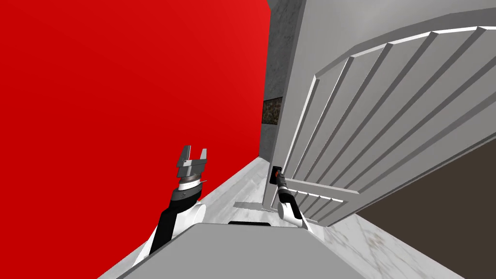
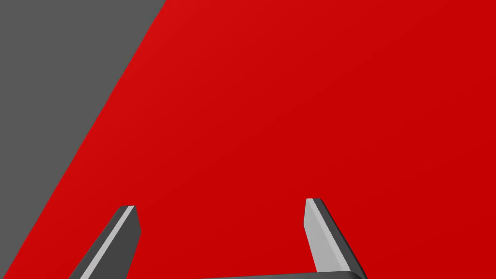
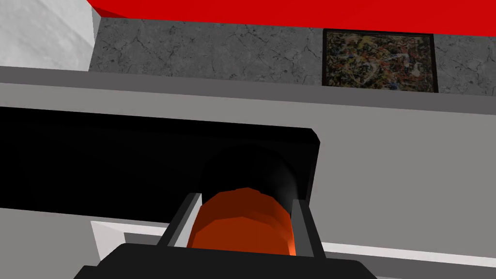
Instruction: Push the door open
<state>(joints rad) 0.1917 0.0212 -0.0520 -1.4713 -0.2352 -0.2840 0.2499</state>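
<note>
The grey door [image 1: 387, 121] with slanted slats fills the right side of the head view. Its round orange-red knob [image 3: 242, 218] sticks out of a black plate [image 3: 145, 160] near the door's edge. My right gripper [image 3: 244, 199] is shut on the knob, one finger pressing each side; in the head view the right gripper [image 1: 278, 178] sits at the door's edge. My left gripper [image 1: 193, 152] hangs apart from the door, in front of the red wall [image 1: 121, 97]. In its wrist view the left gripper [image 2: 220, 204] is open and holds nothing.
Past the door's edge stands a mottled grey wall [image 3: 208, 48] with a dark-framed painting [image 3: 380, 60], which the head view shows as a small painting [image 1: 272, 111]. The floor [image 1: 252, 179] is pale marble. A dark brown surface [image 1: 445, 213] lies below the door at the right.
</note>
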